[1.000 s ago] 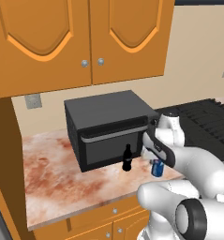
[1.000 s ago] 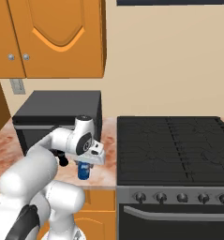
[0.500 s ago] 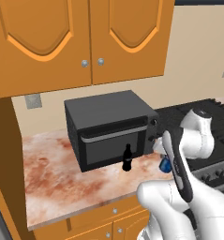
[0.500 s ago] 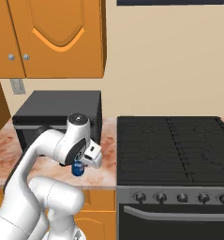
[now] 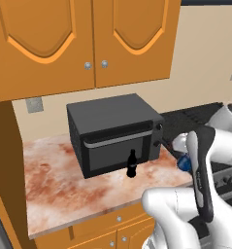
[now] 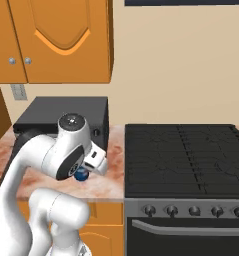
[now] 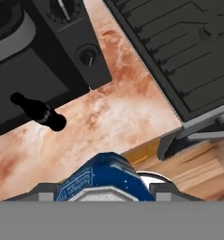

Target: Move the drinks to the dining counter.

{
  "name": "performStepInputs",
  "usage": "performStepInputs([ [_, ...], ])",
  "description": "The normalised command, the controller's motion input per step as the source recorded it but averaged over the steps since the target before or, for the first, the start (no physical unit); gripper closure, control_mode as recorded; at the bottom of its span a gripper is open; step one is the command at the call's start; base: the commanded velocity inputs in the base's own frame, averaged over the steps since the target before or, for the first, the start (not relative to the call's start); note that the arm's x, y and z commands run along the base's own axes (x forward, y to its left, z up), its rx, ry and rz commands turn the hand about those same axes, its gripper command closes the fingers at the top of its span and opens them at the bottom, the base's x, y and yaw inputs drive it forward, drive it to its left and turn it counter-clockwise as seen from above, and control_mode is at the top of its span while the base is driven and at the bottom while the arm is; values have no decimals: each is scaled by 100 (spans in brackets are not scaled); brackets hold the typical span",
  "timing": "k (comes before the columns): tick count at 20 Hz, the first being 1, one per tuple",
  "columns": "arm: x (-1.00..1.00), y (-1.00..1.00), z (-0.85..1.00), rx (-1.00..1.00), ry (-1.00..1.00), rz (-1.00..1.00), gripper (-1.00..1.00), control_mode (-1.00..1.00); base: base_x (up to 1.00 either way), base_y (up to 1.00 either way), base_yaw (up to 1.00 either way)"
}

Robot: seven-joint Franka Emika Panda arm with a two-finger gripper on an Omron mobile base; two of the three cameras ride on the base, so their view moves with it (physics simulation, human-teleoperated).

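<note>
gripper (image 7: 108,194) around blue can (image 7: 101,180) (markings illegible)

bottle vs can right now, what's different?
The bottle is dark, tall and slim; the can is blue with white markings and squat. The bottle stands upright on the marbled worktop before the microwave; the can sits up at the gripper, off the worktop. Both are small drinks.
</note>
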Motion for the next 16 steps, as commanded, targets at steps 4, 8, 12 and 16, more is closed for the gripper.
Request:
performStepInputs([
  [4,-31,-7,100,-3,13,-2,100,-100,0,0,0],
  [8,-42,0,84,-5,9,-2,100,-100,0,0,0],
  [12,-37,-1,29,0,1,0,100,-100,0,0,0],
  [16,-26,11,0,-1,-7,2,100,-100,0,0,0],
])
